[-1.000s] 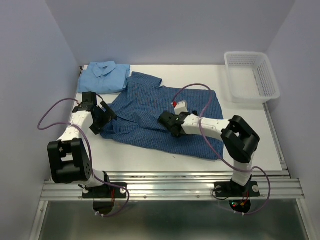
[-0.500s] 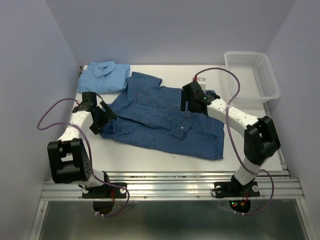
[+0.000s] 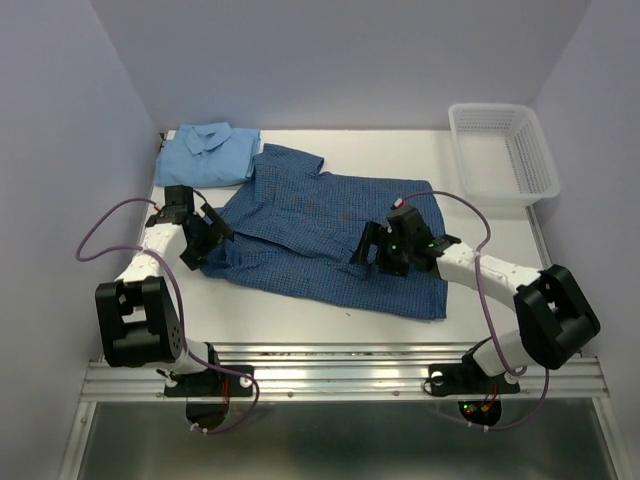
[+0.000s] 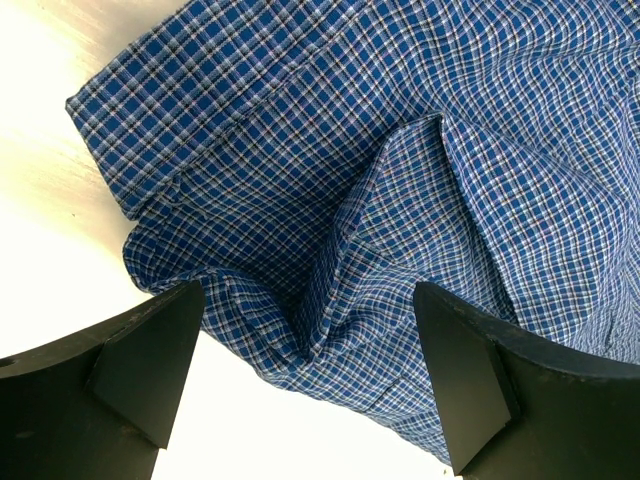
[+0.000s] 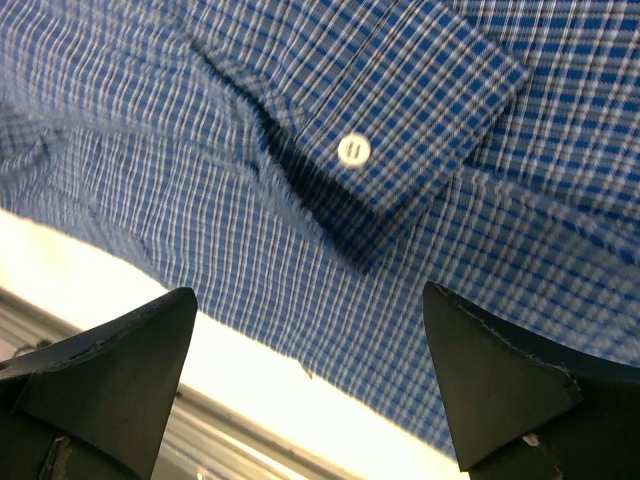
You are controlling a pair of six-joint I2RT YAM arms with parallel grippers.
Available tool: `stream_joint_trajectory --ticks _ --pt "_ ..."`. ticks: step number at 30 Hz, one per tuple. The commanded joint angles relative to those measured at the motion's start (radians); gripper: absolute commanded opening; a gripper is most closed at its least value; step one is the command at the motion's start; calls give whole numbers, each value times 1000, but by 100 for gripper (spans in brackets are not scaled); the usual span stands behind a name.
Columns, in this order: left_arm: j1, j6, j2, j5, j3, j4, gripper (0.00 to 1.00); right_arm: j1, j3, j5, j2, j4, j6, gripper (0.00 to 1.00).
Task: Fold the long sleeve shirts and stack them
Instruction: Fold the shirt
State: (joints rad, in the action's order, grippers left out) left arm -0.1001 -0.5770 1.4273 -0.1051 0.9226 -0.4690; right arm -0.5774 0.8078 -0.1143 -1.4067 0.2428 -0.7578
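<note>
I judge I am mid-fold: the checked shirt [image 3: 320,235] lies spread across the table [image 3: 300,315], the light blue shirt [image 3: 208,153] sits folded at eleven o'clock, and my left gripper [image 3: 203,240] at the checked shirt's nine o'clock edge and right gripper [image 3: 378,250] over a cuff [image 5: 400,130] at four o'clock both gape empty, so each must next pinch cloth.

The dark checked shirt [image 3: 320,235] is seen as thin woven cloth, matt and softly creased, and a small pale button [image 5: 353,150], plastic by its look, is sewn to its cuff. The light blue shirt [image 3: 205,155] is shown as plain, smooth, matt cloth. The table [image 3: 390,150] is finished in a smooth white surface with a faint sheen. The basket [image 3: 505,150] is made of white plastic mesh. The rail [image 3: 340,375] at the near edge is formed of pale, ribbed metal. Matt black plastic is seen on the fingers [image 4: 140,370] of the left gripper [image 4: 308,300].
</note>
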Motion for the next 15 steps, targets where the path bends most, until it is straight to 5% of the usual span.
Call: stream_joint_trajectory --ticks 1,15 --pt "-7 8 -8 -11 2 6 99 -1 21 -16 -50 -148 -69 100" --pt "-6 17 7 -21 -2 3 99 19 2 103 -216 -217 -207 100"
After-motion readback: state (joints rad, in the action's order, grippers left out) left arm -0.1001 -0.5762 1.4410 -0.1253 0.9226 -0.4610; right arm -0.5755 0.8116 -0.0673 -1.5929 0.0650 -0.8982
